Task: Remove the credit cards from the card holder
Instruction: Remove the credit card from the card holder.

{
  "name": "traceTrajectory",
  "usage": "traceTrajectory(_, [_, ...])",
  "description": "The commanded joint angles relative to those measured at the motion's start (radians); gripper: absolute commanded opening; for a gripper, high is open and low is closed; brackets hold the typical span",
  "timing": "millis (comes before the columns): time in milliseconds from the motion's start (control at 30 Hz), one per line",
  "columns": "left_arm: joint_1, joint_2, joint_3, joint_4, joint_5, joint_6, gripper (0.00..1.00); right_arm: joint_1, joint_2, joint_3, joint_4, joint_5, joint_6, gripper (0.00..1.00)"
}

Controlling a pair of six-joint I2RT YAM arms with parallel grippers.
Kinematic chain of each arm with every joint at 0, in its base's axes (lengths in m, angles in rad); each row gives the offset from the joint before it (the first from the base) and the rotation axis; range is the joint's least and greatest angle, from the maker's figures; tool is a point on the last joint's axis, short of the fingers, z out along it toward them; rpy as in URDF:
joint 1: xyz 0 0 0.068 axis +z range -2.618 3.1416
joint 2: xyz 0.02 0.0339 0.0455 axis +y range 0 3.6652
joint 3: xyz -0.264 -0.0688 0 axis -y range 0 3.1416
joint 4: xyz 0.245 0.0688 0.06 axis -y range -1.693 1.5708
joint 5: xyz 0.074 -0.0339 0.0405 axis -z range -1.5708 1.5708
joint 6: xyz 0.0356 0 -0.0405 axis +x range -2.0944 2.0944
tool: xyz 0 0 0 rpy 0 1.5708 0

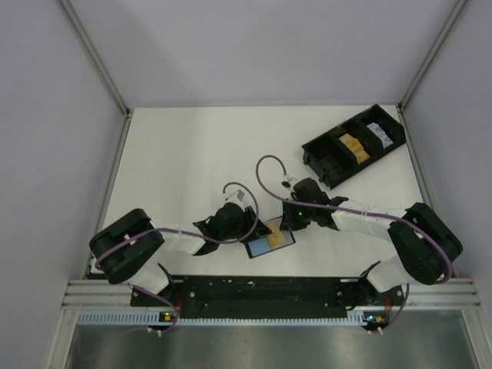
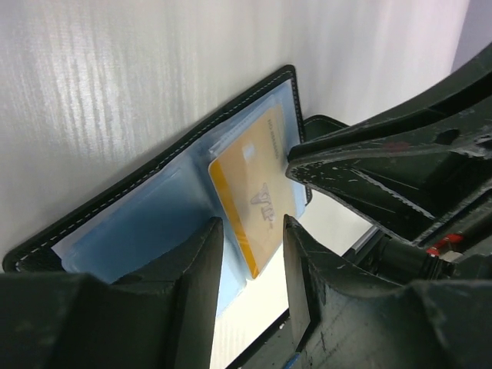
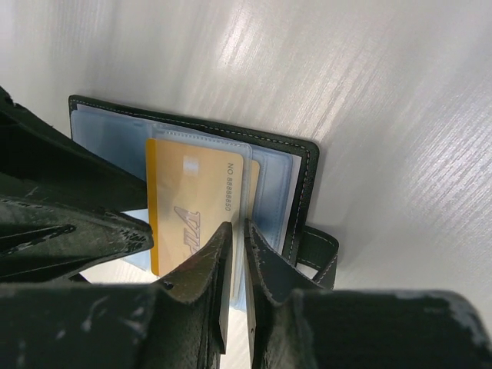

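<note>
The black card holder lies open near the table's front edge, its blue-grey inside up. An orange-yellow credit card sticks partly out of a clear pocket. It also shows in the left wrist view and the right wrist view. My right gripper is nearly shut, pinching the card's edge together with the clear pocket's edge; the holder's tab lies just beside it. My left gripper is open, and its fingers straddle the card's free corner without touching it. In the top view the grippers meet over the holder, left and right.
A long black compartmented tray stands at the back right with orange pieces and a white piece in it. Grey walls enclose the table on three sides. The arms' black mounting rail runs along the front.
</note>
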Motion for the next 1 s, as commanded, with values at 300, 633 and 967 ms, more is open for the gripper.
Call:
traceTrajectory(300, [-0.008, 0.045, -0.037, 0.122, -0.001, -0.045, 0.34, -0.004, 0.025, -0.006, 0.008, -0.015, -0.006, 0.11])
traceTrajectory(633, [-0.008, 0.043, -0.086, 0.198, 0.008, -0.078, 0.06, -0.005, 0.034, -0.007, 0.007, 0.003, -0.004, 0.1])
traceTrajectory(967, [-0.008, 0.007, -0.112, 0.167, -0.007, -0.078, 0.0, -0.005, 0.036, 0.012, -0.016, 0.009, -0.018, 0.05])
